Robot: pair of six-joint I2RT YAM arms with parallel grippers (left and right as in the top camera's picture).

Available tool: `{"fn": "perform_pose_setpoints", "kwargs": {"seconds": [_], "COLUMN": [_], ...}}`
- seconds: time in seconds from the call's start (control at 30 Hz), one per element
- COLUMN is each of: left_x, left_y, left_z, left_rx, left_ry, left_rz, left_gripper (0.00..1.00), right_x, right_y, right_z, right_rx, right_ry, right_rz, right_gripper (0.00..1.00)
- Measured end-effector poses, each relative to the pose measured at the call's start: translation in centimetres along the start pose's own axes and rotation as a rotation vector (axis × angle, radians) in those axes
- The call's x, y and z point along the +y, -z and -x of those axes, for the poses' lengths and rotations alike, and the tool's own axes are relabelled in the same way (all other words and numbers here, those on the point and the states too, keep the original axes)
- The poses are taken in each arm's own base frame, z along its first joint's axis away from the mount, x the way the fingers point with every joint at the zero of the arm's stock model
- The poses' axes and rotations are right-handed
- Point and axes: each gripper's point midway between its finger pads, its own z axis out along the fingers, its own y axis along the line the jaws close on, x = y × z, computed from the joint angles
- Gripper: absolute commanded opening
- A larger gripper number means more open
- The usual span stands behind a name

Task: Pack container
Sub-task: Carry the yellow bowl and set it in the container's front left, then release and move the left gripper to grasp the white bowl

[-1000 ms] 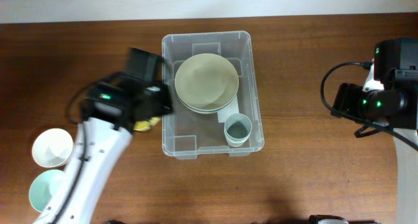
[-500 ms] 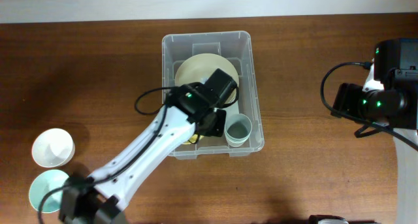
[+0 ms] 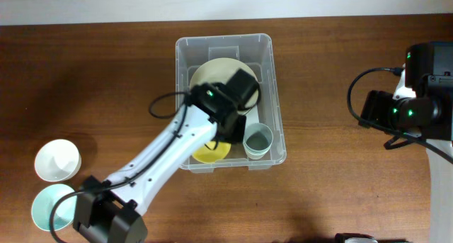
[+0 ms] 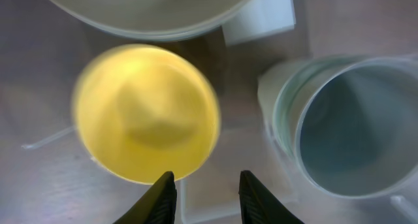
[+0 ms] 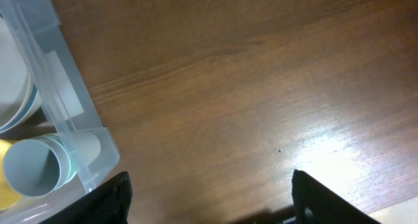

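1. The container (image 3: 223, 37) stands mid-table, toward the far edge of the table (image 3: 340, 193). The left arm reaches into it from the near left.
2. A second ago the left gripper was outside the container's left wall with something yellow in it. Half a second ago it was over the bin.
3. Now the yellow bowl (image 3: 205, 154) lies on the container's floor at the near-left end. The left gripper (image 4: 204, 196) hangs just above the bowl's near rim, jaws apart and nothing between them. We take this as the release.
4. In the left wrist view the bowl is blurred, so we cannot tell whether it has come to rest. It sits mouth up between the stack of plates (image 3: 219, 76) and the near wall. The nested pale blue cups (image 3: 257, 140) are just beside it, with the white label (image 4: 261, 21) showing on the floor by the plates.
5. The right gripper (image 5: 212, 201) is parked well to the right of the bin over bare wood, its jaws apart and empty.
6. For the task, one more piece is packed. A white bowl (image 3: 56, 160) and a teal bowl (image 3: 49, 204) are on the table at the near left, so we judge the packing unfinished.
7. The next move probably calls for the left arm to lift straight out, since the cups stand close enough to be knocked.
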Motion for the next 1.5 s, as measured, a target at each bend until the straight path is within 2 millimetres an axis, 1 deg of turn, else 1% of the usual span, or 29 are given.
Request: {"fn": "perform_pose_setpoints", "kwargs": {"seconds": [0.07,0.13,0.17,0.2,0.23,0.27,0.3,0.37,0.4,0.43,0.53,0.57,0.63,0.7,0.77,0.9,1.07,1.1,1.13,1.23,1.27,1.3,1.33,1.37,1.4,1.43,1.5], "left_x": [1.4,3.6,5.2,7.9,10.5,12.4,16.1,21.5,23.8,27.3,32.1,33.6,36.0,37.5,38.7,40.0,41.3,41.5,41.5,41.9,41.9,41.9,41.9,41.8,41.7,41.6,41.6], "left_y": [1.8,3.9,5.1,6.8,8.2,9.2,10.6,11.8,12.0,12.1,11.4,10.8,8.9,6.7,4.0,-0.1,-4.0,-4.7,-4.9,-7.7,-8.1,-8.9,-9.7,-10.4,-11.0,-11.4,-11.4], "left_z": [1.3,2.7,3.3,4.1,4.5,4.6,4.2,3.4,3.0,2.1,0.0,-0.7,-2.3,-3.8,-5.4,-7.7,-8.7,-8.8,-8.8,-9.0,-9.1,-9.2,-9.3,-9.5,-9.8,-9.9,-9.9], "left_rx": [-0.032,-0.08,-0.11,-0.16,-0.199,-0.221,-0.249,-0.265,-0.268,-0.267,-0.247,-0.237,-0.206,-0.162,-0.112,-0.013,0.066,0.078,0.083,0.134,0.144,0.159,0.176,0.195,0.213,0.225,0.224], "left_ry": [0.04,0.091,0.133,0.194,0.261,0.307,0.399,0.542,0.606,0.701,0.838,0.881,0.952,1.003,1.045,1.093,1.122,1.123,1.124,1.098,1.094,1.089,1.082,1.076,1.071,1.069,1.066], "left_rz": [0.011,0.036,0.053,0.08,0.102,0.121,0.161,0.219,0.244,0.286,0.337,0.352,0.37,0.376,0.379,0.381,0.376,0.374,0.372,0.351,0.35,0.345,0.341,0.336,0.332,0.325,0.321], "left_gripper": [0.48,0.61,0.64,0.65,0.66,0.66,0.69,0.69,0.7,0.7,0.7,0.7,0.7,0.7,0.7,0.7,0.7,0.7,0.7,0.7,0.66,0.6,0.52,0.38,0.29,0.23,0.15], "right_x": [0.0,0.0,0.0,0.0,0.0,0.0,0.0,0.0,0.0,0.0,0.0,0.0,0.0,0.0,0.0,0.0,0.0,0.0,0.0,0.0,0.0,0.0,0.0,0.0,0.0,0.0,0.0], "right_y": [0.0,0.0,0.0,0.0,0.0,0.0,0.0,0.0,0.0,0.0,0.0,0.0,0.0,0.0,0.0,0.0,0.0,0.0,0.0,0.0,0.0,0.0,0.0,0.0,0.0,0.0,0.0], "right_z": [0.0,0.0,0.0,0.0,0.0,0.0,0.0,0.0,0.0,0.0,0.0,0.0,0.0,0.0,0.0,0.0,0.0,0.0,0.0,0.0,0.0,0.0,0.0,0.0,0.0,0.0,0.0], "right_rx": [0.0,0.0,0.0,0.0,0.0,0.0,0.0,0.0,0.0,-0.001,0.0,0.0,0.0,-0.001,0.0,0.0,0.0,0.0,0.0,0.0,0.0,0.0,0.0,0.0,0.0,0.0,0.0], "right_ry": [0.0,0.0,0.0,0.0,0.0,0.0,0.0,0.0,0.0,0.0,0.0,0.0,0.0,0.0,0.0,0.0,0.0,0.0,0.0,-0.001,0.0,0.0,0.0,0.0,0.0,0.0,-0.001], "right_rz": [0.0,0.0,0.0,0.0,0.0,0.0,0.0,0.0,0.0,0.0,0.0,0.0,0.0,0.0,0.0,0.0,0.0,0.0,0.0,0.0,0.0,0.0,0.0,0.0,0.0,0.0,0.0], "right_gripper": [0.74,0.74,0.74,0.74,0.74,0.74,0.74,0.74,0.74,0.74,0.74,0.74,0.74,0.74,0.74,0.74,0.74,0.74,0.74,0.74,0.74,0.74,0.74,0.74,0.74,0.74,0.74]}}
